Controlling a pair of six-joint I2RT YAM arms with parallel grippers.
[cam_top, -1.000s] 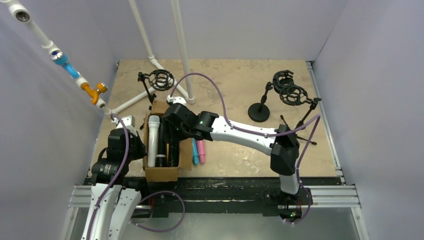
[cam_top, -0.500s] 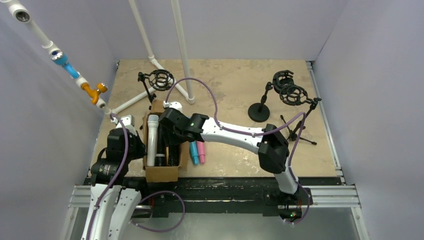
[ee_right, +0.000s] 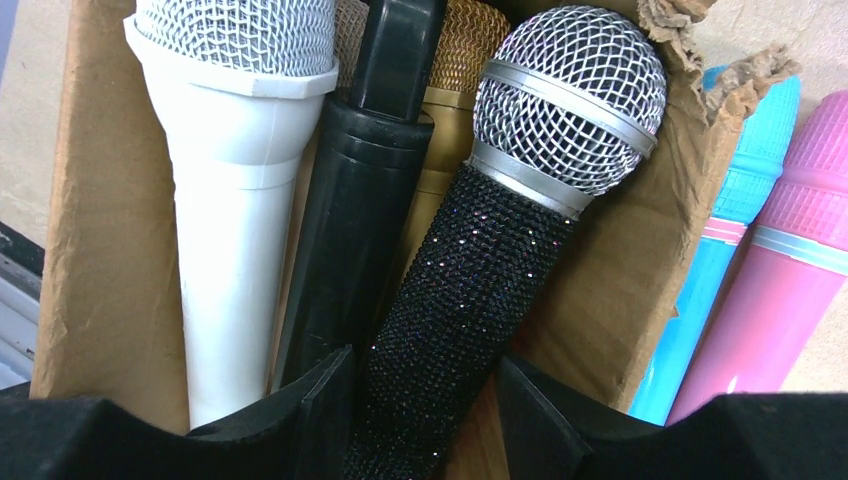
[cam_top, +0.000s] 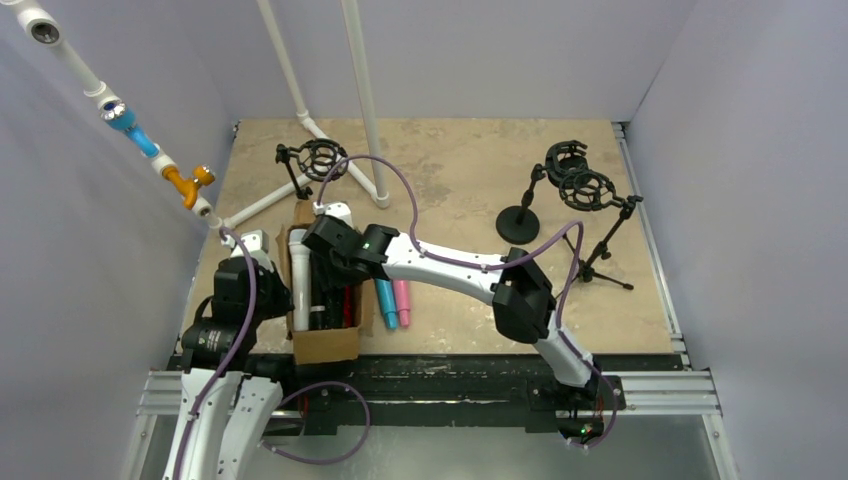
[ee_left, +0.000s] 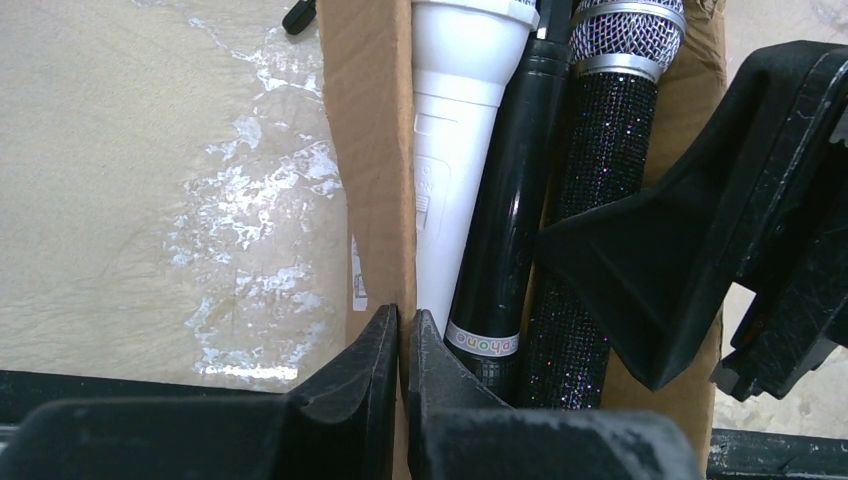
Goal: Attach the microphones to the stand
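Note:
A cardboard box (cam_top: pixel 325 346) holds a white microphone (ee_right: pixel 235 200), a plain black one (ee_right: pixel 350 210), a gold one (ee_right: pixel 455 60) and a black glitter one (ee_right: pixel 480 270) with a silver mesh head. A blue microphone (cam_top: pixel 385 303) and a pink one (cam_top: pixel 402 300) lie on the table beside the box's right wall. My right gripper (ee_right: pixel 425 372) is closed inside the box, one finger on each side of the glitter microphone's handle. My left gripper (ee_left: pixel 402 325) is shut on the box's left wall (ee_left: pixel 370 150). Three black stands with ring mounts stand at the far left (cam_top: pixel 320 158) and the far right (cam_top: pixel 518 225), (cam_top: pixel 590 190).
White PVC pipes (cam_top: pixel 360 90) rise behind the box, with a floor leg (cam_top: pixel 262 203) running to its left. A slanted pipe with blue and orange fittings (cam_top: pixel 150 150) crosses the upper left. Purple cables loop over both arms. Grey walls close in three sides.
My right arm has swung left and its gripper has gone further over the box and down among the microphones. My left arm has not moved.

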